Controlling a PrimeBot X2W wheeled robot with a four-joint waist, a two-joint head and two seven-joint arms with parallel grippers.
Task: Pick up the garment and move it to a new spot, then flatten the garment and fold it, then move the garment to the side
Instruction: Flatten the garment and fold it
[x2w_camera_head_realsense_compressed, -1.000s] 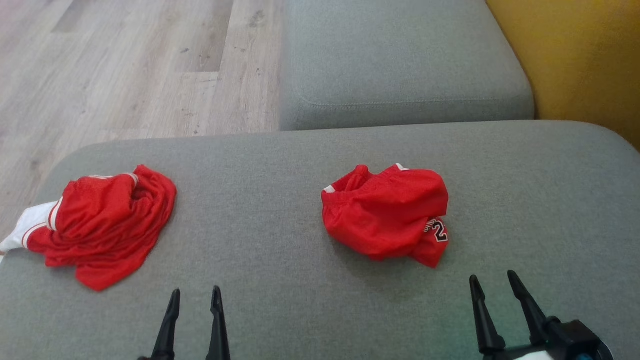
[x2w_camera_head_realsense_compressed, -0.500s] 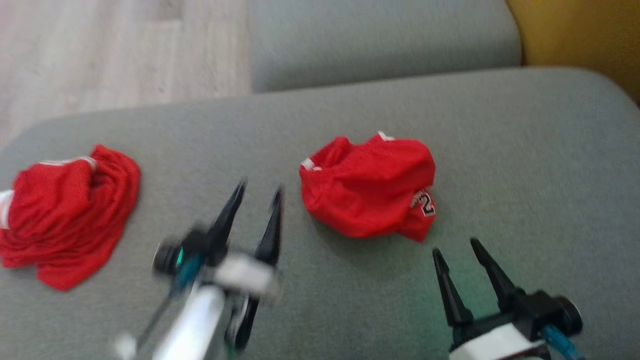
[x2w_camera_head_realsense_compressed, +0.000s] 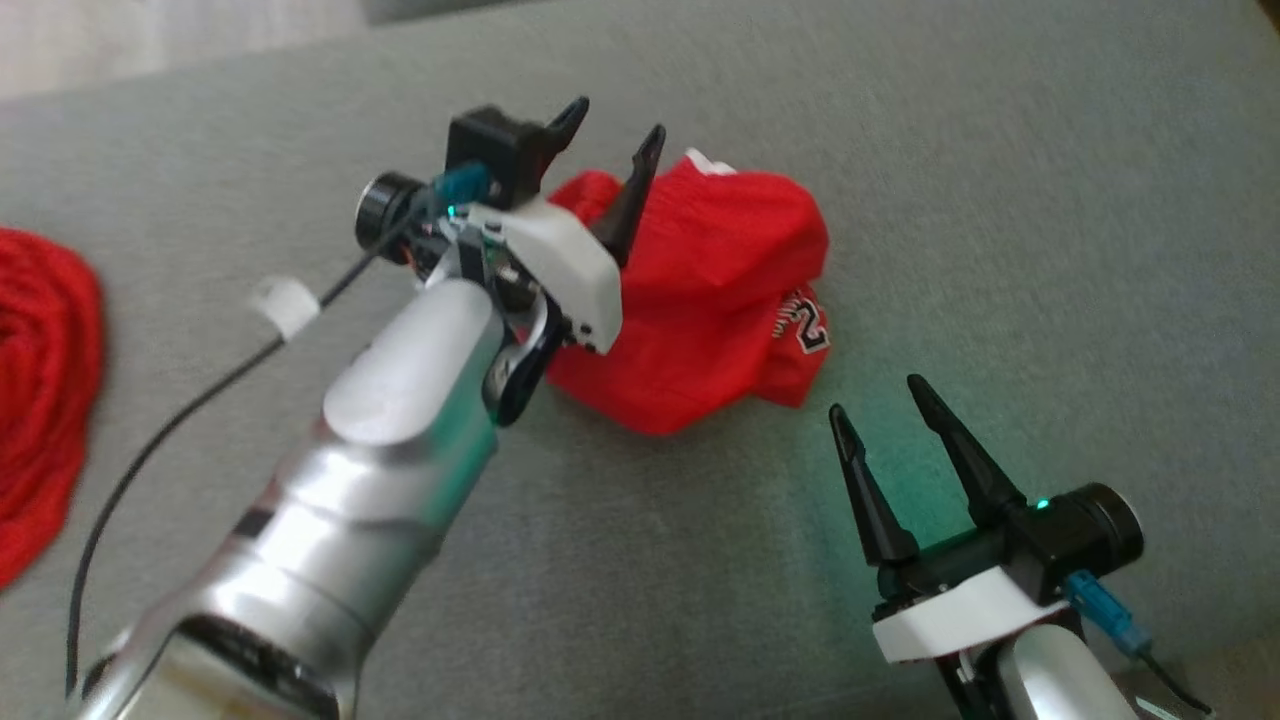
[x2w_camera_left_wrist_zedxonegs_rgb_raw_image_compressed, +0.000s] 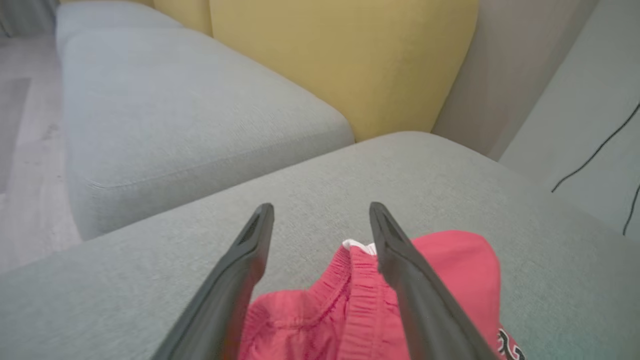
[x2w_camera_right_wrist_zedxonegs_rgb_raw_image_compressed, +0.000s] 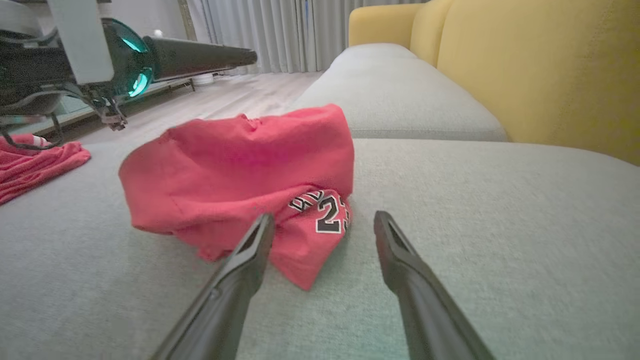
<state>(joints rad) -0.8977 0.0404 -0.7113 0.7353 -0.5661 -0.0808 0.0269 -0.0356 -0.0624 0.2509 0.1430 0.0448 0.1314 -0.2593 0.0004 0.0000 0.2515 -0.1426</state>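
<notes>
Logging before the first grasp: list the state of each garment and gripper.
Numbered red garment: crumpled in a heap on the grey cushion, not held.
Second red garment: crumpled, lying apart at the left.
Left gripper: open, over the numbered garment, gripping nothing.
Right gripper: open, empty, short of that garment.

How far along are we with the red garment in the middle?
Done: nothing; the red shorts lie crumpled on the grey cushion. In hand: the left pincer, open, straddles their waistband without gripping; the right pincer hangs open by the numbered corner. Left: grasp, move, flatten, fold, set aside.
</notes>
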